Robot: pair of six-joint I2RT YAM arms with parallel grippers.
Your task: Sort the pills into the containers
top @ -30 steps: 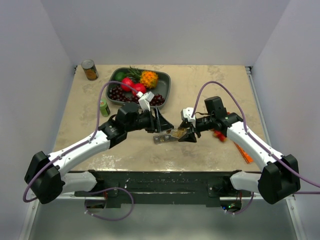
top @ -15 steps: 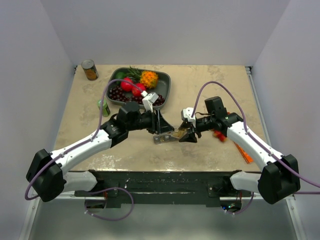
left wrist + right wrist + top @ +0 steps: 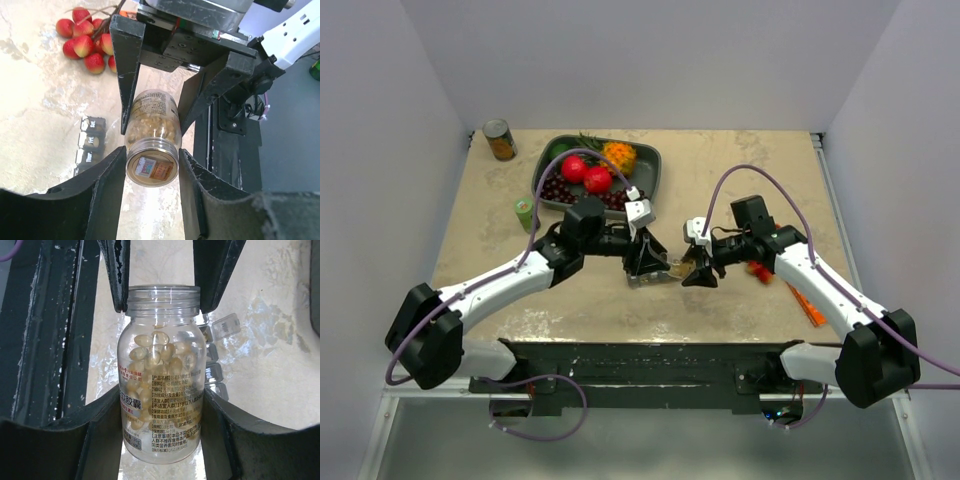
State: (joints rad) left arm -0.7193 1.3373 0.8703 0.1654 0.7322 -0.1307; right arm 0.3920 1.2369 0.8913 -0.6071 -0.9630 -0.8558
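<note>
The right claw [image 3: 160, 396] is clamped on the lower body of a clear bottle [image 3: 672, 267], one finger pressed to each side. The bottle lies level above the surface [image 3: 740, 180], between the two claws. It holds pale yellow capsules, and its mouth, with a clear cap still on it, points away from this claw toward the other.

The left claw [image 3: 151, 154] meets it head-on. Its two fingers are closed against the cap, one on each side of the rim, so both claws grip the one bottle from opposite ends.

The containers [image 3: 90, 145] lie flat on the surface just under the bottle and a little to the side of it. They are below the left claw's fingertips and not touched by either claw. In the right wrist view one clear lid at the strip's far end looks raised.

A bunch of red berries [image 3: 87, 42] lies on the surface close behind the right claw.

Beyond the left claw, well apart from it, sits a dark tray [image 3: 653, 165] of fruit. A small green tube [image 3: 524, 213] stands to the outer side of the left arm. Farthest off, in the corner past the tray, stands a can [image 3: 499, 139].
</note>
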